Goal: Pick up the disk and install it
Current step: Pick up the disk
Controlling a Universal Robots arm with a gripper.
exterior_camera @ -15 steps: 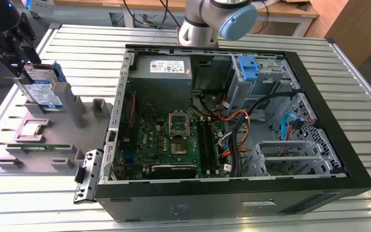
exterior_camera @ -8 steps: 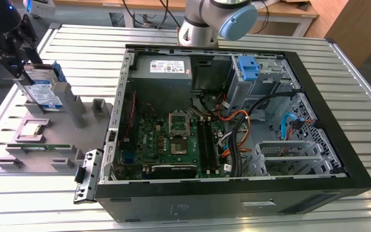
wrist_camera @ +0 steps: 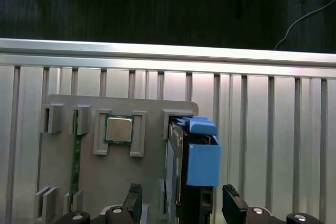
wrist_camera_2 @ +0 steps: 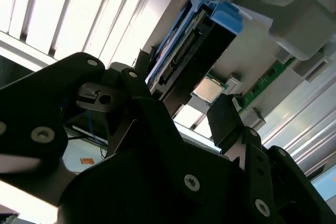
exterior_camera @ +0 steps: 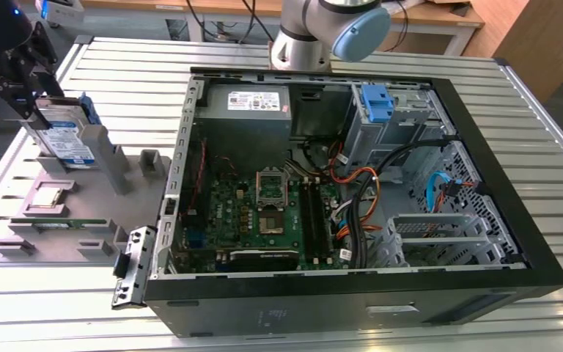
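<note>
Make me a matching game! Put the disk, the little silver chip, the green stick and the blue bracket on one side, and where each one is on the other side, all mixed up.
1. disk
2. silver chip
3. green stick
4. blue bracket

A. lying flat in a pocket of the grey holder
B. inside the open computer case
C. standing on edge in the holder, between the fingers of the open gripper
D. on its thin edge in a narrow slot of the holder

Pairs: 1-C, 2-A, 3-D, 4-B.
</note>
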